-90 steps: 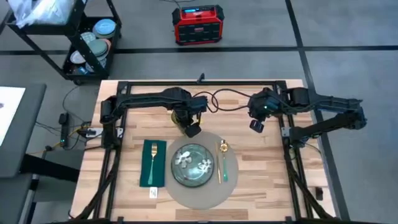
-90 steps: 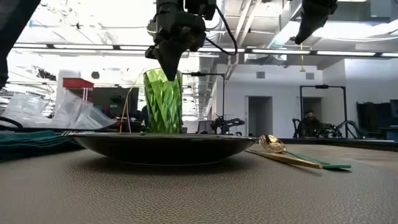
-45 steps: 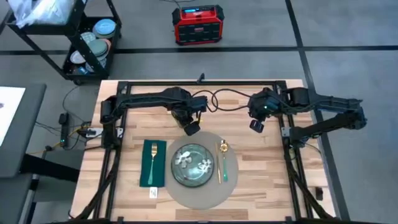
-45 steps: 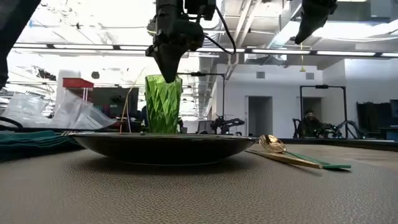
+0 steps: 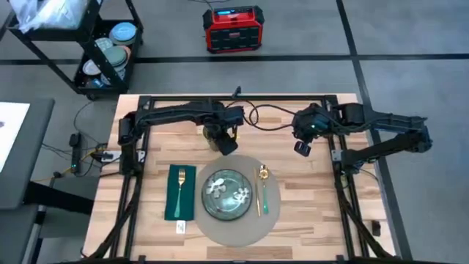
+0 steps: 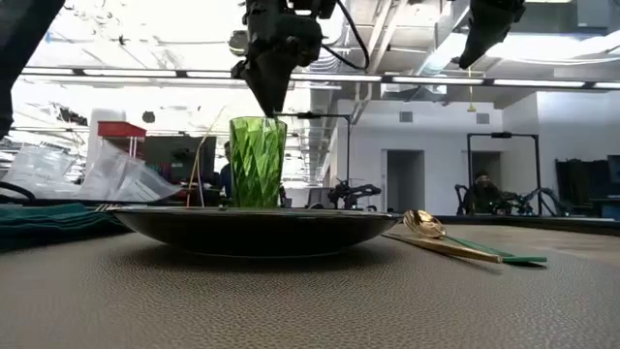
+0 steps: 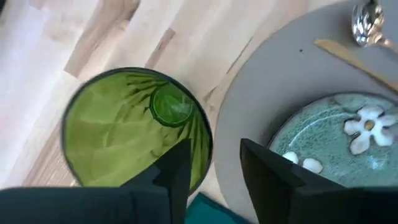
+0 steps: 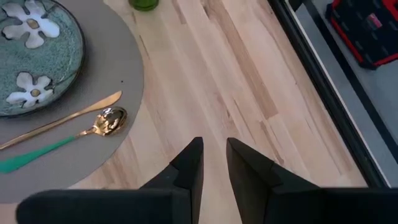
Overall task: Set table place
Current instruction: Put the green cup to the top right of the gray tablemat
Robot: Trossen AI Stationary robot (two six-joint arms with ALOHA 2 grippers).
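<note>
From above, the round grey placemat (image 5: 236,220) lies on the wooden table (image 5: 308,198) under a floral plate (image 5: 226,193), and no writing is legible on anything. Level with the tabletop, the left gripper (image 6: 268,97) hangs just over a green glass (image 6: 257,163). The left wrist view shows the left fingers (image 7: 180,168) slightly parted and empty above the glass, which stands beside the mat; the right gripper (image 8: 213,158) hovers narrowly open, holding nothing.

My left gripper (image 5: 226,144) hangs above table height at the far centre, wrist pitched down, fingers (image 7: 176,172) parted with a narrow gap and gripping nothing. My right gripper (image 5: 302,148) is parked raised at the far right, arm folded back, fingers (image 8: 188,165) pointing down, slightly apart and empty.
</note>
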